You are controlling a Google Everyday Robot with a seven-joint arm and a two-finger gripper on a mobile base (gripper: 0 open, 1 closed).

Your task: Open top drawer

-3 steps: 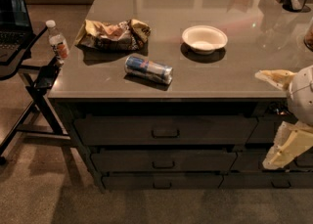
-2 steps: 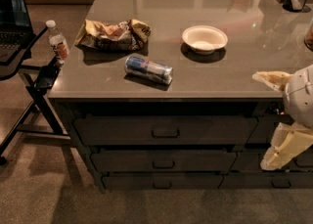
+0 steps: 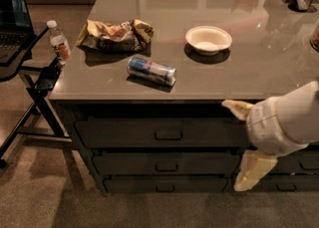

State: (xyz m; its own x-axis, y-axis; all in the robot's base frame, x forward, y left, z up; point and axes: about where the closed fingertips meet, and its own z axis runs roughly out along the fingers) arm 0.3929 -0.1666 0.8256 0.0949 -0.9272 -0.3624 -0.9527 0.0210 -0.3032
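I am at the approach step; my claw (image 3: 235, 145) hangs spread wide, pinching nothing, in front of the right end of the shut top drawer (image 3: 124, 132) under the table (image 3: 249, 72) edge; next I must reach left to its handle (image 3: 168, 135).

Nothing legible anywhere, including the tool (image 3: 232, 146) at lower right.

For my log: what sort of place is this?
Probably an office break area: counter over drawers, bowl, can and chip bag on top. The hand hovers at the top drawer's right end.
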